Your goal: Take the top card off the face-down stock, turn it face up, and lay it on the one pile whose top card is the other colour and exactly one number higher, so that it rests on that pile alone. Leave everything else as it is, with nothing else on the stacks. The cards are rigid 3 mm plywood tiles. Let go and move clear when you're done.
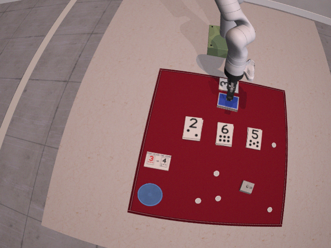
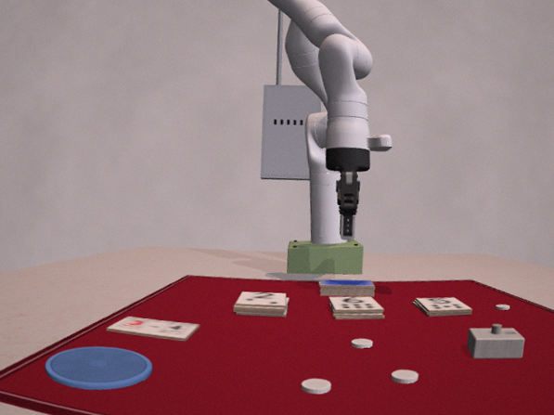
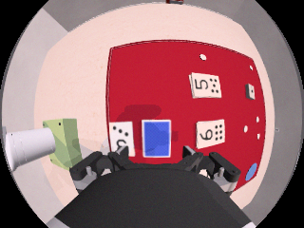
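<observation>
The red mat (image 1: pixel 186 186) carries it all. High above the blue-backed stock (image 1: pixel 227 102) hangs the gripper (image 2: pixel 347 229), jaws spread wide, nothing in them. The stock sits at the mat's far edge, a face-up 3 card (image 1: pixel 222 84) just behind it. In front of the stock: the 6 pile (image 1: pixel 224 134), the 2 pile (image 1: pixel 192 128) and 5 pile (image 1: pixel 254 138) flanking it.

Your top view looks steeply down on the whole red mat (image 1: pixel 160 112), arm base at 12 o'clock. Your exterior view sits low at the mat's (image 2: pixel 237 361) 6 o'clock edge, facing the base. Your wrist view looks down from close above; all three share the mat (image 3: pixel 159 76).
</observation>
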Available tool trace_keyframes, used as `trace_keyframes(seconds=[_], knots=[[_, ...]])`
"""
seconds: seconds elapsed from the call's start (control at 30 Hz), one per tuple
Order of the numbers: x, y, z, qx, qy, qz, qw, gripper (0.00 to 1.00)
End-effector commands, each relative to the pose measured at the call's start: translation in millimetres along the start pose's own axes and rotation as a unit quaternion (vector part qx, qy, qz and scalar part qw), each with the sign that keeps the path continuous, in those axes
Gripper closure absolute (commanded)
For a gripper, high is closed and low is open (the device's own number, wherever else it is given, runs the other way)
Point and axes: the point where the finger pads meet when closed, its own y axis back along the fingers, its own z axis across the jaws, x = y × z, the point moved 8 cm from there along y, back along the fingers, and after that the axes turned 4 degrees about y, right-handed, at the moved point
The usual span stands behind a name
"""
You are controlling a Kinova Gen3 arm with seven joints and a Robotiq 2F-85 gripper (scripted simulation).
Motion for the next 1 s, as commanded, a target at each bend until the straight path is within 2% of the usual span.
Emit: trace_keyframes(seconds=[0.0, 0.97], knots=[[1.9, 0.7, 0.7, -0.004, 0.001, 0.0, 1.0, 0.0], [5.1, 0.8, 1.0, -0.01, 0.009, -0.002, 1.0, 0.0]])
